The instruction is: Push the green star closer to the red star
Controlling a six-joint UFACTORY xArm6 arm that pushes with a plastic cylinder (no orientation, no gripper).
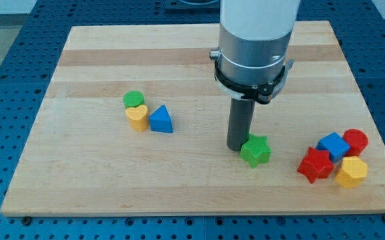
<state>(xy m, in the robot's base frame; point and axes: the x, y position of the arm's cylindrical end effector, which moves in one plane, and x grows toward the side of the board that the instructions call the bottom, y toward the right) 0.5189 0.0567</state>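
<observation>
The green star (256, 151) lies on the wooden board at the view's lower right of centre. The red star (314, 165) lies further to the view's right, in a cluster near the board's right edge. My tip (237, 147) stands on the board, touching the green star's left side. The rod rises from there to the arm's white body at the view's top.
A blue cube (333, 145), a red cylinder (356, 141) and a yellow hexagon (351, 172) crowd around the red star. At the view's left sit a green cylinder (133, 100), a yellow heart (137, 117) and a blue triangle (160, 120). The board's bottom edge (192, 212) is near.
</observation>
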